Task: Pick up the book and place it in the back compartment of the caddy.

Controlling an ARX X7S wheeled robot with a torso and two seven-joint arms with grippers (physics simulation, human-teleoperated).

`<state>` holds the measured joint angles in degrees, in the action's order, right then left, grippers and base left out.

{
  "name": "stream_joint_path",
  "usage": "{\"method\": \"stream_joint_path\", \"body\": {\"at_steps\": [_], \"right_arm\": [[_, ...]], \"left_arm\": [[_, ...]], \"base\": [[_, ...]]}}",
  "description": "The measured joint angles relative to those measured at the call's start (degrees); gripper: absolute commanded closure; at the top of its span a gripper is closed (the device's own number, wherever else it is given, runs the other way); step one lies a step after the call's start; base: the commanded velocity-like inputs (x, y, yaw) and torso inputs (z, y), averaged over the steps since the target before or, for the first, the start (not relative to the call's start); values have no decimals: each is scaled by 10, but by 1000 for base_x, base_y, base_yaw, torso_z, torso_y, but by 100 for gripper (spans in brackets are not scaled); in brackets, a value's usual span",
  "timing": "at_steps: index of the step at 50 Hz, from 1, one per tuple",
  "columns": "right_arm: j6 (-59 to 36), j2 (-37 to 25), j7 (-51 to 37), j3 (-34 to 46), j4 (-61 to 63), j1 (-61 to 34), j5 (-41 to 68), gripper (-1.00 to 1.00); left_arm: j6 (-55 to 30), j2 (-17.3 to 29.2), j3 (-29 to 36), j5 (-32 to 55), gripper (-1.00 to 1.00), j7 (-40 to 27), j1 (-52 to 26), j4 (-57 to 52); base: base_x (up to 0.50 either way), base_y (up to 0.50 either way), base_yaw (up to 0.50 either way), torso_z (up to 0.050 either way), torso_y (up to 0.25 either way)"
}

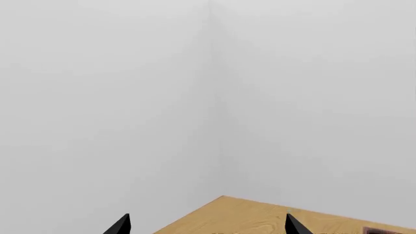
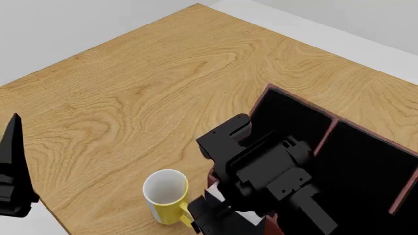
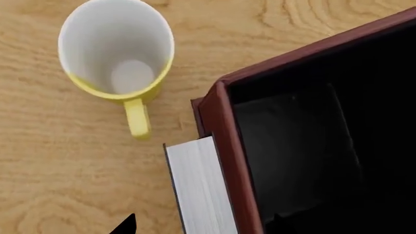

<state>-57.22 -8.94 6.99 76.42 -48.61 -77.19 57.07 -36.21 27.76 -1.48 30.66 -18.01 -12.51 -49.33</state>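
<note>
White page edges of the book [image 3: 198,187] sit hard against the caddy [image 3: 224,146] wall; the right gripper [image 2: 219,208], its opening unclear, could clip the mug [image 3: 117,46].

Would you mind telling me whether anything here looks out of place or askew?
The book stands on edge, page edges up, pressed against the caddy's outer wall instead of inside a compartment. The mug beside it is upright and empty; nothing is spilled or visibly damaged.
</note>
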Motion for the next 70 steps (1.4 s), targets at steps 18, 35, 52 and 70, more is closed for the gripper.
{"method": "stream_joint_path", "body": {"at_steps": [18,35,52,70], "right_arm": [[42,41,48,21,-89,17,-29,-100],[81,75,89,39,-168,34,-54,-100],[74,79,78,108,-172,20,29,100],[-17,-25,-45,13,76,35,55,100]], "left_arm": [[-6,7,6,2,-100,-5,-1,-9],[-6,12,14,1,-100,-8,0,-11],[-3,15,19,-1,-100,-10,-1,-9],[-1,19,15,5,-100,-14,1,-11]], "base": [[0,0,0,0,0],[0,0,0,0,0],[1,2,1,0,0],[0,0,0,0,0]]}}
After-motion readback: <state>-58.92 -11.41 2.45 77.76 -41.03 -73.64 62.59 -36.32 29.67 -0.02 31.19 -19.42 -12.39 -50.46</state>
